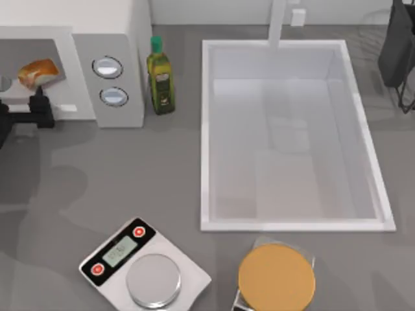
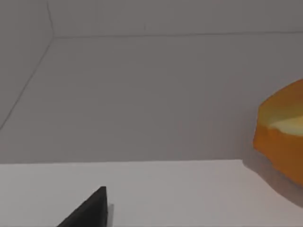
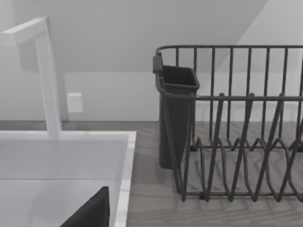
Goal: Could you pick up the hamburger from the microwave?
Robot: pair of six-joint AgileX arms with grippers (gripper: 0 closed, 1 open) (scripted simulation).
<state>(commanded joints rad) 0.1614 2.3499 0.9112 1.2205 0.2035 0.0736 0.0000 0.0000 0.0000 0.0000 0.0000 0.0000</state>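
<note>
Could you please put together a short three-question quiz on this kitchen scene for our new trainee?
1. True or false: the hamburger is inside the microwave cavity.
2. What stands directly between the microwave and the sink?
A. a scale
B. an oil bottle
C. an orange disc
3. Fill in: the left gripper is at the microwave's open ____, just in front of the hamburger.

Key:
1. True; it sits in the cavity at the top view's left.
2. B; the oil bottle stands upright beside the dial panel. The scale and orange disc lie near the front edge.
3. Front.
</note>
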